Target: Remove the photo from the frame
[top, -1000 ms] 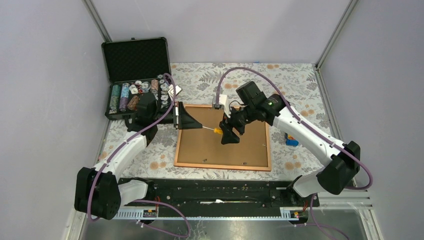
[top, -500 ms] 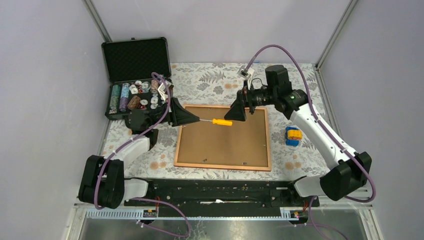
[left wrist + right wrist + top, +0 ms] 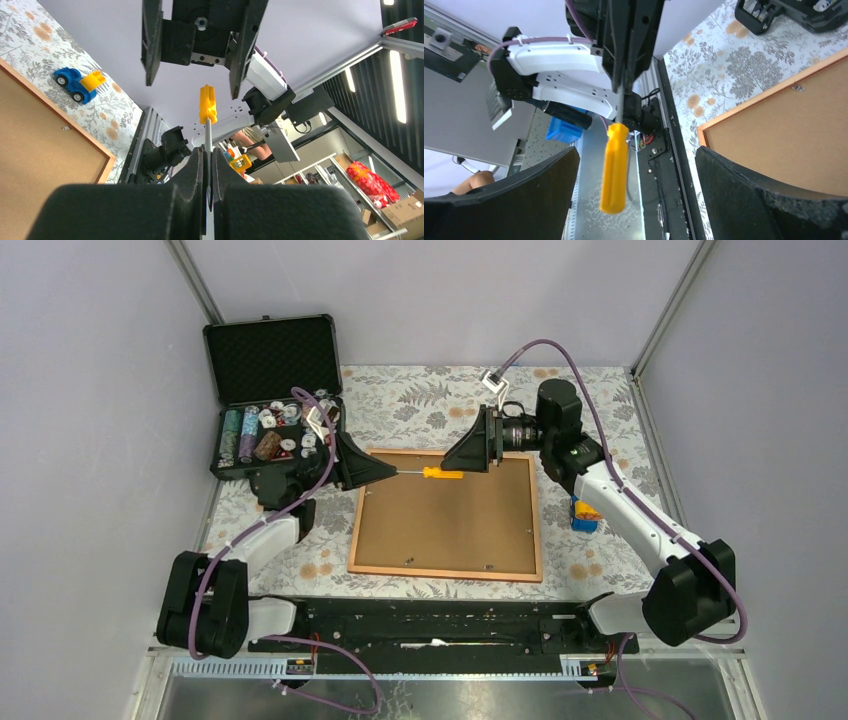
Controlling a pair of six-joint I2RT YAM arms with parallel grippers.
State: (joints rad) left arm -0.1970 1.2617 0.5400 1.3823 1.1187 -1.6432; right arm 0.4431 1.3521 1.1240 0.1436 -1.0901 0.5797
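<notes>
Top external view: a screwdriver (image 3: 432,473) hangs between our two arms, above the frame (image 3: 450,572).
Our left fingers (image 3: 125,210) pinch the metal shaft. Its long axis runs straight toward the right fingers (image 3: 524,200), which stand spread with the yellow handle at their mouth, not touching it that we can see. The frame lies back-up on the table (image 3: 420,400) below; the photo is hidden, in our judgement under the brown back.

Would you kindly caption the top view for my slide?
Left gripper holds screwdriver out to open right gripper, over face-down frame.
</notes>
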